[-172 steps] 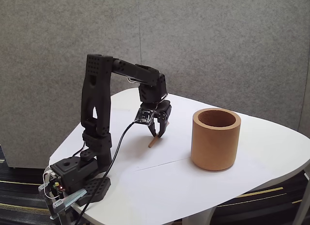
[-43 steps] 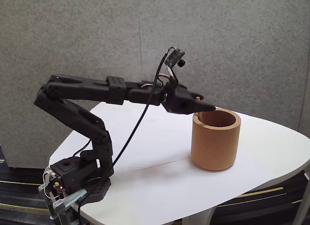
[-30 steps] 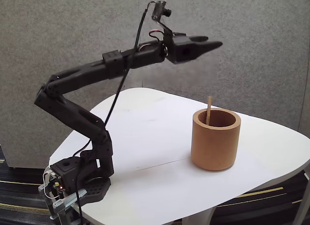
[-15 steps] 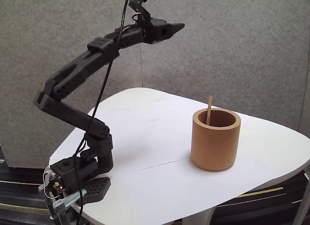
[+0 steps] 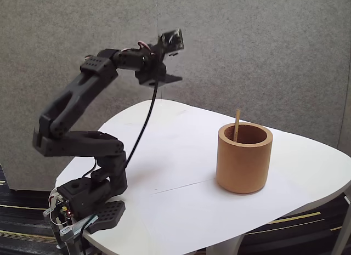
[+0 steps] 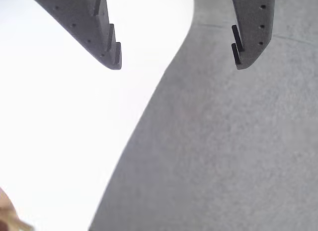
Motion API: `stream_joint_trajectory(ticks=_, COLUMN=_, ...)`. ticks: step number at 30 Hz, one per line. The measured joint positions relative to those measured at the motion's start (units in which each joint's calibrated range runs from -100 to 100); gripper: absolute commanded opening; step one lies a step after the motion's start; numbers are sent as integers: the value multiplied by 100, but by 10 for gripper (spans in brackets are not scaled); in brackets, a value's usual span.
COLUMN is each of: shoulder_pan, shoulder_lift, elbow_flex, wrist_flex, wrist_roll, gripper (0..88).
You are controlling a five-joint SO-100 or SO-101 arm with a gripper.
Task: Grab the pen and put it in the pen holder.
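In the wrist view the gripper (image 6: 176, 62) is open: its two dark grey fingers (image 6: 102, 39) are wide apart and nothing is between them. Each finger is a flat matte plastic piece with small holes and a stepped inner edge. Below them the curved edge of the white table (image 6: 59, 141) meets the grey wall (image 6: 238, 151), which has a rough felt-like surface.

In the fixed view the gripper (image 5: 171, 78) is high above the rear left part of the table (image 5: 181, 211), well apart from everything on it. The black arm (image 5: 82, 101) is folded, and its base (image 5: 88, 203) sits at the front left edge of the table.

The pen (image 5: 236, 125), a thin straight stick of light wood colour, stands almost upright in the pen holder (image 5: 244, 157), and its top is a little above the rim. The pen holder is a wide, thick-walled brown cylinder with a matte surface. It stands on the right half of the table, with bare white surface all around it. The table has rounded corners.
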Motion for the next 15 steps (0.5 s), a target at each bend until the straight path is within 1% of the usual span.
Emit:
stream_joint_trajectory(ticks=5, shoulder_pan=29, shoulder_lift=-1177, elbow_flex=1760, wrist_flex=136, wrist_roll=-972, gripper=314)
stream_joint_trajectory(ticks=9, shoulder_pan=29, shoulder_lift=-2015, elbow_flex=2789, wrist_flex=788, wrist_roll=-1573, gripper=314)
stream_joint_trajectory(ticks=12, shoulder_pan=29, shoulder_lift=-2388, elbow_flex=3222, wrist_flex=1593, wrist_roll=-1895, gripper=314)
stream_joint_trajectory(ticks=15, shoulder_pan=37, shoulder_lift=-2557, elbow_flex=3619, wrist_flex=2280, wrist_roll=-2037, gripper=314)
